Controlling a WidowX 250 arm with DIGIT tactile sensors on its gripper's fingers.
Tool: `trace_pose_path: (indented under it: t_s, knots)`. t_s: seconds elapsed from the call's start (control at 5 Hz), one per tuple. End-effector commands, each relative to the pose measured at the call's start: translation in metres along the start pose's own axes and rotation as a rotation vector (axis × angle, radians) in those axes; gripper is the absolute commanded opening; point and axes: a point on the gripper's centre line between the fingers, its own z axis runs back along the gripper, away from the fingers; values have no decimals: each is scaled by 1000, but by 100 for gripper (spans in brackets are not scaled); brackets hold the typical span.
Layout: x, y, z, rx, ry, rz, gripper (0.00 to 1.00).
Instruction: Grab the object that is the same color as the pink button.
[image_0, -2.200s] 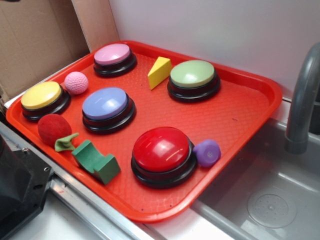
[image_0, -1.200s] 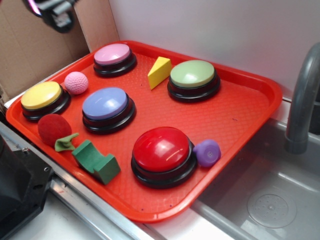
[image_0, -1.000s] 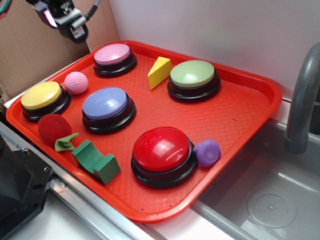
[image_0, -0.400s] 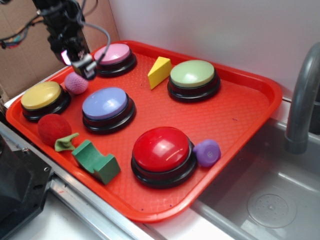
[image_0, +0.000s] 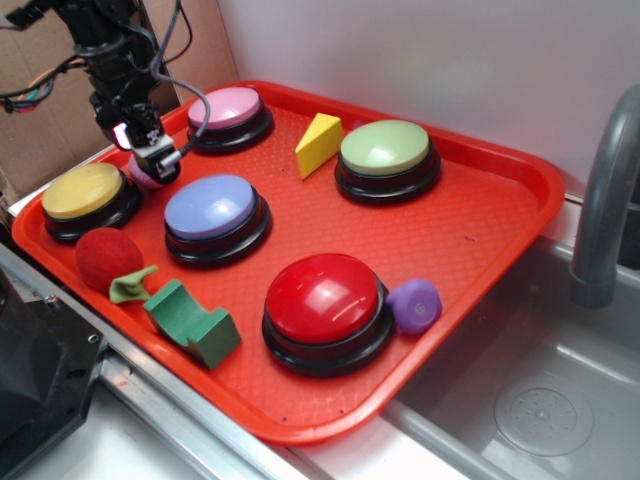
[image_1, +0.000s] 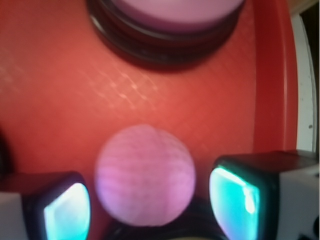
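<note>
Pink dimpled ball (image_1: 145, 175) sits on the red tray (image_0: 470, 225), between the yellow button (image_0: 82, 190) and the pink button (image_0: 225, 107). It is bracketed by the pincer (image_1: 150, 205), jaws spread wide, pads not yet touching. Closure is best made evenly on both sides, low on the ball; a round ball may be squeezed out.

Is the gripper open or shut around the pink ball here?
Open. In the wrist view the fingers sit either side of the pink ball with red tray showing in the gaps.
</note>
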Motion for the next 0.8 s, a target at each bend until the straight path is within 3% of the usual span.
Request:
trace_pose_path:
  t_s: [0.0,0.2,0.4,0.6]
  knots:
    - [3,9,0,65,0,17,0]
    - [4,9,8,79,-8,40,0]
    - [13,10,39,58,-33,162,0]
    - [30,-15,76,89,-23,256,0]
